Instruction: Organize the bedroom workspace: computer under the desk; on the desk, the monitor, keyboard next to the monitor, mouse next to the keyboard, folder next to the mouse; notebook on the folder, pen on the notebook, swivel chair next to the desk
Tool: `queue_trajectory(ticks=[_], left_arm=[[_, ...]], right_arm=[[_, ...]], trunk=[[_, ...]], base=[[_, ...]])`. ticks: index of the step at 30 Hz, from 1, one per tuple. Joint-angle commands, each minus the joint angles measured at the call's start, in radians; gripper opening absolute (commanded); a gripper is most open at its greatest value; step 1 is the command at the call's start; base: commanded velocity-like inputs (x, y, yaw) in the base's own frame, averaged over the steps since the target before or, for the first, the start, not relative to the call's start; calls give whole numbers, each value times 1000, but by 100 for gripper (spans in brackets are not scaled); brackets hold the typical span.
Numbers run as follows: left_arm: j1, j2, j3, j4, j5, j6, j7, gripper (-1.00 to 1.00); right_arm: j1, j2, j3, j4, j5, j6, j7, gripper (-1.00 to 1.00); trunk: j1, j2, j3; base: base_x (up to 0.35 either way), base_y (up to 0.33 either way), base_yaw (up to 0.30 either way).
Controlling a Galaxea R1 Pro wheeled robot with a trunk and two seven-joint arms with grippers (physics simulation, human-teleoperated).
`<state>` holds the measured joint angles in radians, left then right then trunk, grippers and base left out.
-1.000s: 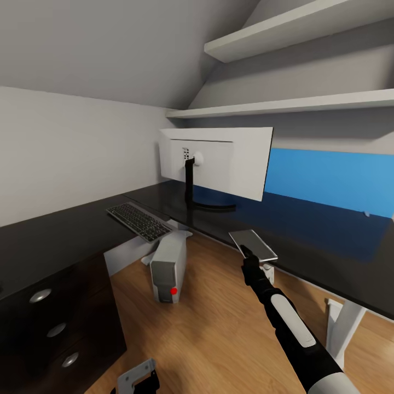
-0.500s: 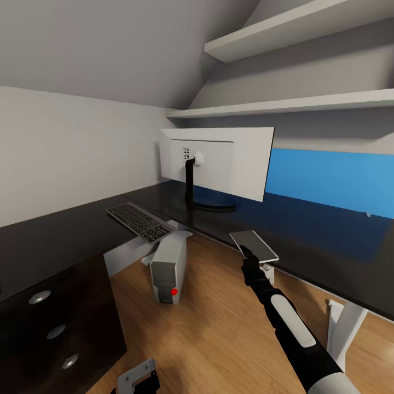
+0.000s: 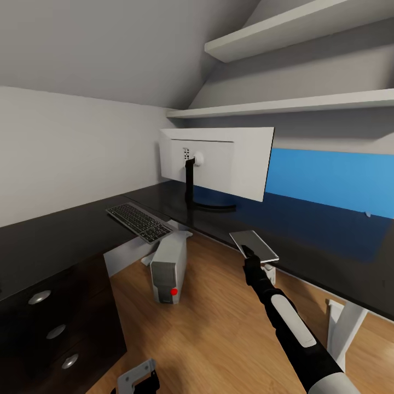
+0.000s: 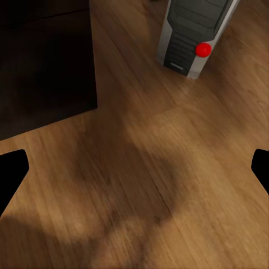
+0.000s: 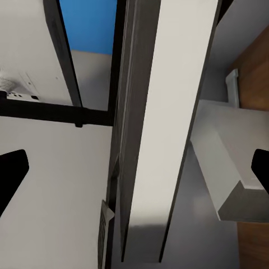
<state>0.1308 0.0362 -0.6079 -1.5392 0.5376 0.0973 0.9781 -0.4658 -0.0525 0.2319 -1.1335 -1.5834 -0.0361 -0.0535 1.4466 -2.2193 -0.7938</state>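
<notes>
The right gripper point(image 3: 250, 253) is open at the notebook point(image 3: 253, 244) at the desk point(image 3: 306, 241) edge, right of the monitor point(image 3: 219, 161) and keyboard point(image 3: 138, 220); the computer point(image 3: 168, 266) stands underneath, near the left gripper point(image 4: 134, 168), whose fingers are spread.

Your right arm point(image 3: 293, 328) shows glossy black joints with a white forearm shell; black fingertips point(image 4: 12, 174) frame the wrist views.
</notes>
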Motion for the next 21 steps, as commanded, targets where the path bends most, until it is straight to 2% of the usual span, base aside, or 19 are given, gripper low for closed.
queue_trajectory(ticks=[1, 21], left_arm=[[0, 1, -1, -2, 1, 9, 5, 100], [0, -1, -1, 14, -1, 9, 5, 100]], right_arm=[[-1, -1, 3, -2, -7, -4, -5, 100], [-1, -1, 4, -2, -8, -47, 3, 100]], trunk=[[0, 0, -1], [0, 0, -1]], base=[[0, 0, 0], [0, 0, 0]])
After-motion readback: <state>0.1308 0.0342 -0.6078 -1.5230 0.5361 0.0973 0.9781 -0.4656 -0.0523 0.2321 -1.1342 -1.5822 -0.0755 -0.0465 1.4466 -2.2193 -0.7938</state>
